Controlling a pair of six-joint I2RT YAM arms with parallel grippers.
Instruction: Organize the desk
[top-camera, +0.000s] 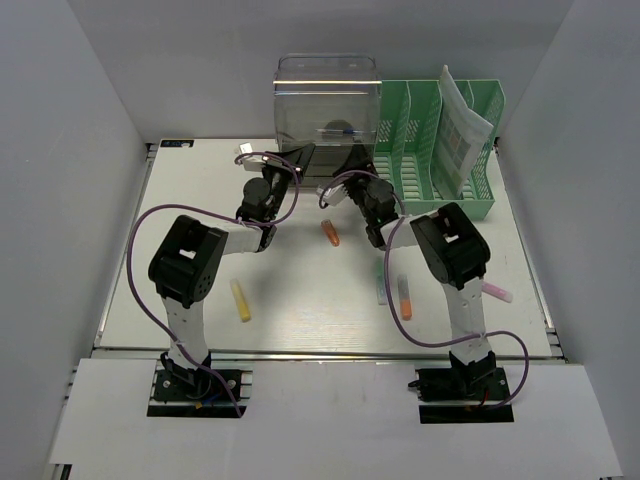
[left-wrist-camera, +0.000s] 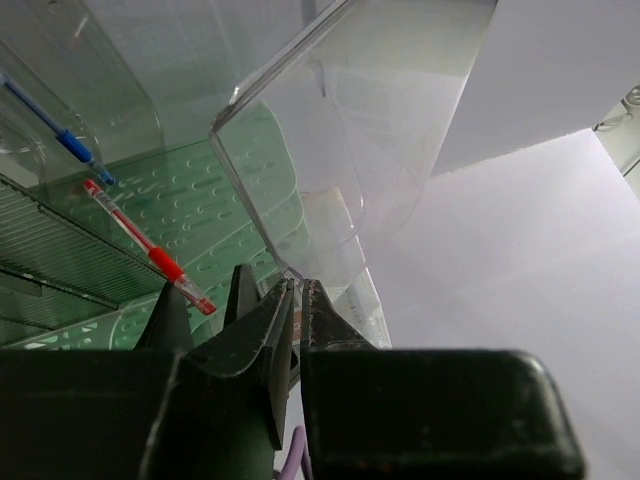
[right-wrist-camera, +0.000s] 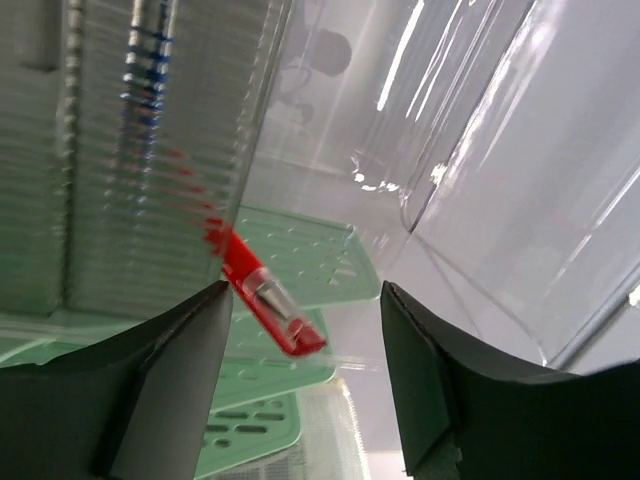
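Note:
The desk (top-camera: 300, 290) is an off-white tabletop with a clear plastic drawer unit (top-camera: 328, 100) at its back. Both arms reach to the unit's open front (left-wrist-camera: 330, 150). My left gripper (top-camera: 297, 160) (left-wrist-camera: 297, 285) is shut on the thin edge of the unit's raised clear lid. My right gripper (top-camera: 350, 165) (right-wrist-camera: 305, 287) stands open just before the unit, holding nothing. A red pen (right-wrist-camera: 265, 295) (left-wrist-camera: 150, 255) lies inside the unit just beyond the right fingers. A blue pen (left-wrist-camera: 60, 135) lies deeper in the unit.
A green slotted file rack (top-camera: 420, 140) with a clear packet (top-camera: 462, 125) stands right of the drawer unit. Loose on the desk are an orange marker (top-camera: 330, 233), a yellow marker (top-camera: 241, 299), another orange marker (top-camera: 405, 297), a pale pen (top-camera: 382, 285) and a pink marker (top-camera: 497, 291).

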